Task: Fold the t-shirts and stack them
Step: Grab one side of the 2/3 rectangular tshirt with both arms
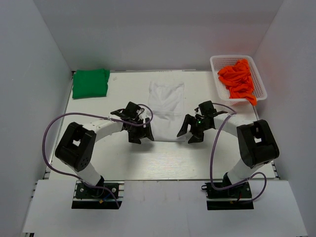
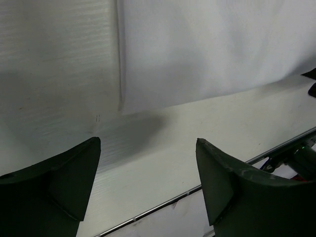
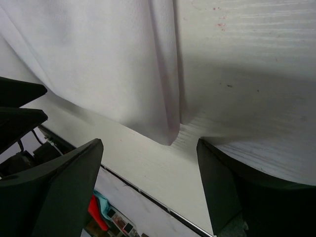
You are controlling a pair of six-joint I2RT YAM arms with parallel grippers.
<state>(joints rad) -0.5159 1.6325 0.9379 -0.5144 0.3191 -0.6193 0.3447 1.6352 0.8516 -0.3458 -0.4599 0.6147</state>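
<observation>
A white t-shirt (image 1: 166, 104) lies folded into a long strip at the middle of the table. Its near hem ends between my two grippers. The left gripper (image 1: 141, 138) stands open at the hem's left corner, and in the left wrist view that corner of the white t-shirt (image 2: 207, 49) lies just beyond the empty left gripper (image 2: 148, 142). The right gripper (image 1: 188, 135) is open at the hem's right corner. In its wrist view the white t-shirt (image 3: 98, 59) hangs just past the empty right gripper (image 3: 149, 143). A green t-shirt (image 1: 90, 83) sits folded at the back left.
A white lattice basket (image 1: 215, 62) holding orange cloth (image 1: 239, 79) stands at the back right. White walls close in the table on three sides. The table's near edge with its metal rail (image 2: 163, 205) runs well in front of both grippers.
</observation>
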